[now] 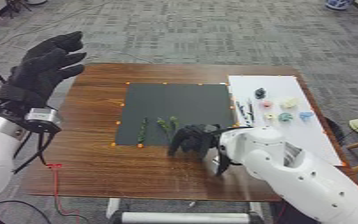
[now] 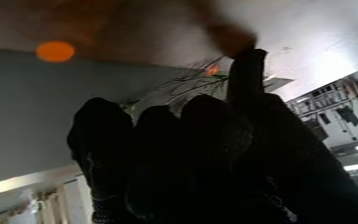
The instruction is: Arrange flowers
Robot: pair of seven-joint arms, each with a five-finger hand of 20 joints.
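At the left of the bench (image 1: 113, 170), the left hand (image 1: 44, 70) is raised, released. On the dark mat (image 1: 180, 100), a green stem (image 1: 143, 131) is laid, with a leafy sprig (image 1: 163, 124) beside the right hand (image 1: 189, 139), whose hold cannot be told; on the white board (image 1: 273, 85), blooms (image 1: 289, 103) await placing, the task being judged barely begun

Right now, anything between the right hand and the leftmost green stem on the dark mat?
Yes, in the head view the other greenery lies on the mat between the right hand and that leftmost stem.
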